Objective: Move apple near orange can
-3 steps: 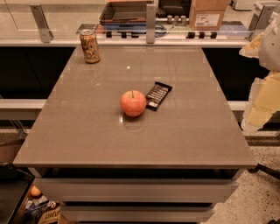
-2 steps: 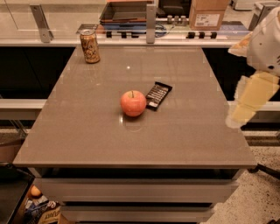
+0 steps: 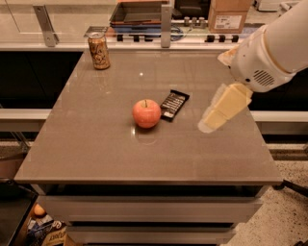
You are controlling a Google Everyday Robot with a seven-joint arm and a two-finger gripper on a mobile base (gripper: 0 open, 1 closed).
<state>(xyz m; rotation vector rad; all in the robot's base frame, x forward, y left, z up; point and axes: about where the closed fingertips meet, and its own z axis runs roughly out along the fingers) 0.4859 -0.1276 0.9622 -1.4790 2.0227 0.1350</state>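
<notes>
The orange-red apple (image 3: 146, 113) sits near the middle of the grey table (image 3: 96, 153). The orange can (image 3: 98, 50) stands upright at the table's far left corner, well apart from the apple. My gripper (image 3: 211, 123) hangs over the right part of the table, reaching in from the upper right on a white arm (image 3: 269, 53). It is to the right of the apple and does not touch it. It holds nothing that I can see.
A flat black snack bar wrapper (image 3: 173, 104) lies just right of the apple, between it and the gripper. Behind the table runs a counter with a dark tray (image 3: 137, 12) and a cardboard box (image 3: 228, 14). Drawers sit under the table's front edge.
The arm has swung in from the right edge toward the table's middle, bringing the gripper over the tabletop. The apple, can and wrapper have not moved.
</notes>
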